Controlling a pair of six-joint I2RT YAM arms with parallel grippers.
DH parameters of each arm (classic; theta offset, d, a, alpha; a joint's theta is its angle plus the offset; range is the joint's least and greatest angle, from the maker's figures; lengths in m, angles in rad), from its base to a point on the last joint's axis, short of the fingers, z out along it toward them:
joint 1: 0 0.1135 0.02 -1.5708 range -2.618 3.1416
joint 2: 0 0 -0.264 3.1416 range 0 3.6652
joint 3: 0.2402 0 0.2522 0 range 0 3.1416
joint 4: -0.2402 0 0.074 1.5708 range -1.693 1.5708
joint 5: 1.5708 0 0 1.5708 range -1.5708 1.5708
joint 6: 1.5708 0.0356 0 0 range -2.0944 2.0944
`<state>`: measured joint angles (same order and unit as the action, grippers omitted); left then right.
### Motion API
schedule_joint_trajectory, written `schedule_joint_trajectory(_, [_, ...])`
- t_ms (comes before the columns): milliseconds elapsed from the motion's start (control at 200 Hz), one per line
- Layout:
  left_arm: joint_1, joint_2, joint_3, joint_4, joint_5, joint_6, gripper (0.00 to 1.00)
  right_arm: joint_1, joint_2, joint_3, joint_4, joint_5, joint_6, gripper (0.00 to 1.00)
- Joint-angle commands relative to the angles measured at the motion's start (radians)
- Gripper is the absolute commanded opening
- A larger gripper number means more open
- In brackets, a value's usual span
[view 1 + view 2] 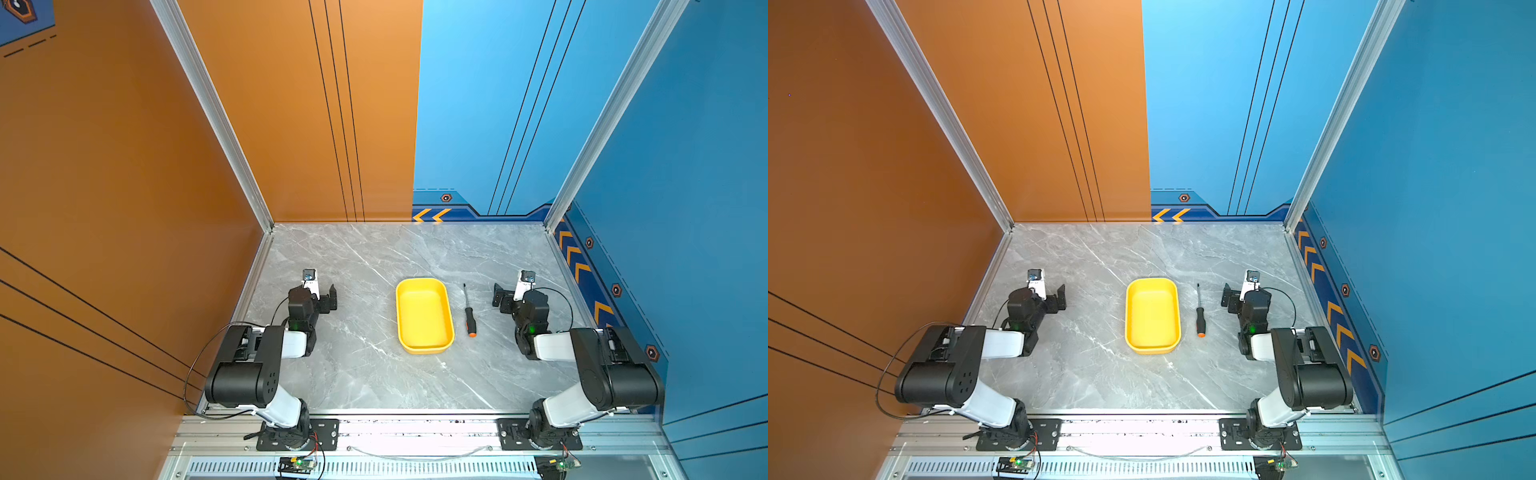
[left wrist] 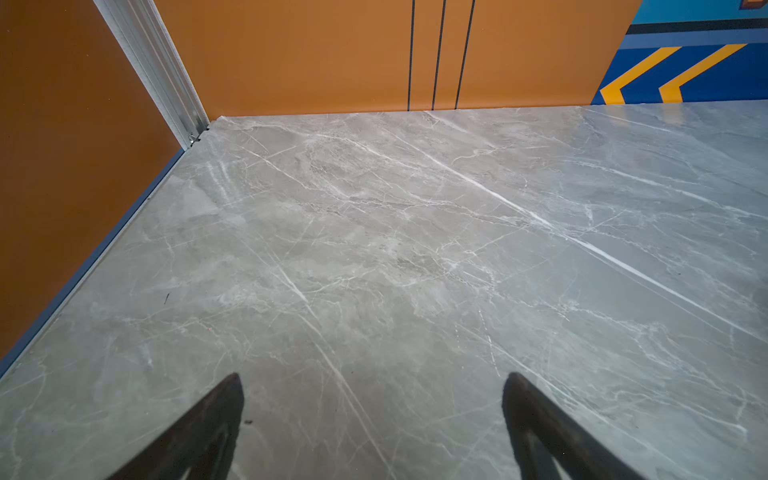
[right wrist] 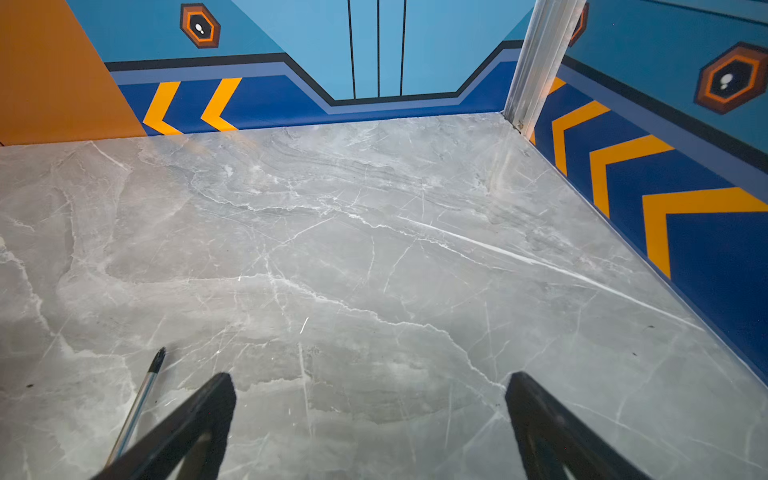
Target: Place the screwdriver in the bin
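Screwdriver — just beside the bin, outside it

Both top views are bright and evenly lit from overhead; the back wall grows paler toward its top. Shadows are soft and short: a faint one hugs the near side of the bin, and darker patches lie on the table beneath the arms. The front rail is blown out to white glare. In the wrist views the corners darken, lines near the edges bend slightly, and the table carries a dull sheen. The left fingers and right fingers are dark, blurred shapes close to the lens. The screwdriver shaft glints.
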<state>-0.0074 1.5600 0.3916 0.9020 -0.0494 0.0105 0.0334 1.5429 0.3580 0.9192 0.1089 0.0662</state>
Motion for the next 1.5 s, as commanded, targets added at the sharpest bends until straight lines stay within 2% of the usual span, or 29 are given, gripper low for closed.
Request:
schedule_joint_trajectory(0, [0.001, 0.002, -0.011, 0.016, -0.013, -0.004, 0.98, -0.006, 0.004, 0.016, -0.011, 0.005, -0.008, 1.0])
schedule_joint_trajectory(1497, [-0.001, 0.001, -0.01, 0.016, -0.016, -0.004, 0.98, 0.013, 0.003, 0.01, -0.001, 0.044, -0.017, 1.0])
